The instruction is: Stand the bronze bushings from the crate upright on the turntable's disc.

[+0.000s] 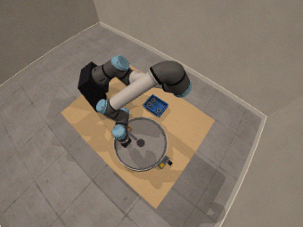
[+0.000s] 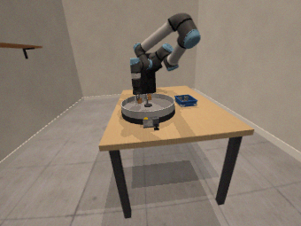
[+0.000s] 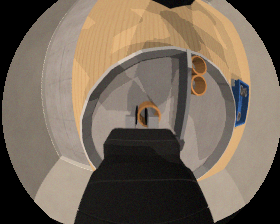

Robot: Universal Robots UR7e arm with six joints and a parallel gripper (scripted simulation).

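Observation:
My gripper (image 1: 125, 143) (image 2: 142, 98) (image 3: 141, 111) hangs low over the turntable's grey disc (image 1: 151, 153) (image 2: 133, 105) (image 3: 119, 100), left of the dark hub (image 1: 141, 142). A bronze bushing stands upright on the disc with one wall between the fingers, which are close together, one inside its bore and one outside. Two more bronze bushings (image 3: 199, 66) (image 3: 199, 85) stand side by side near the disc's rim; one shows in the top view (image 1: 130, 128). The blue crate (image 1: 161, 114) (image 2: 179, 101) (image 3: 240, 100) sits beyond the turntable with steel bushings inside.
A raised rim rings the turntable (image 1: 134, 166) (image 2: 148, 114). A small control box (image 1: 166, 162) (image 2: 151, 121) with a yellow button sits at its front edge. The wooden table (image 1: 187, 132) (image 2: 199, 122) carries everything; the arm's black base (image 1: 89, 83) stands at its back corner.

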